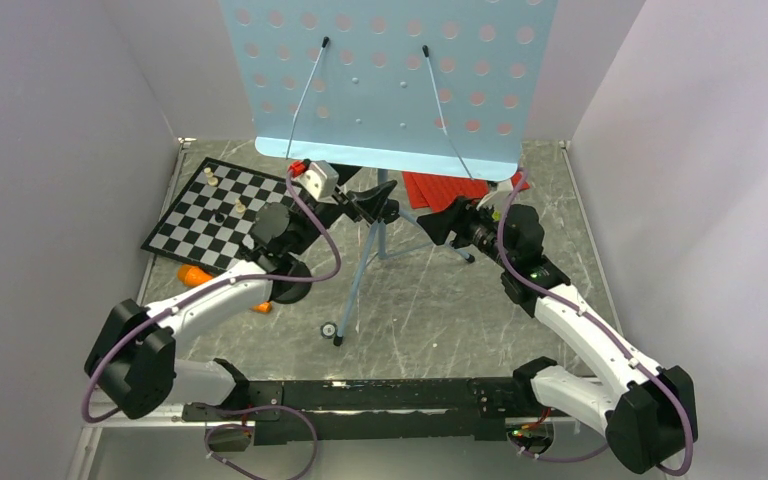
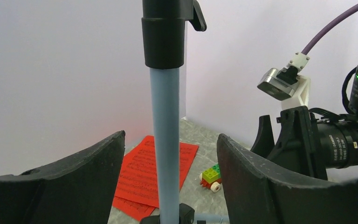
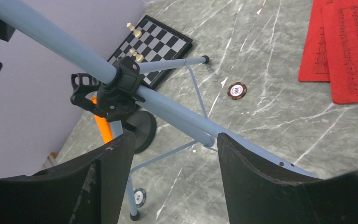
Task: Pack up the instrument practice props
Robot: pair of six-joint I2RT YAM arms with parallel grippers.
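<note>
**A:** What could go wrong here?

**B:** The tall blue music stand (image 1: 390, 80) is upright in the middle of the bench (image 1: 440, 310). The left end effector (image 2: 171, 137) is open around the stand's pole, with a gap on each side. The right end effector (image 3: 175, 136) is open as well, close to the pole's black collar. I think an uneven squeeze or push could tip the top-heavy stand onto the chessboard (image 1: 210, 215) to its left.

**A:** And the counts?

**B:** One stand. At least two red music sheets (image 2: 140, 172) overlap to its right, with one toy car (image 2: 211, 177) beside them. One orange microphone (image 1: 192, 274) and one round black mic base (image 3: 143, 127) sit to its left. Two chips (image 3: 237, 90) lie near its feet.
</note>
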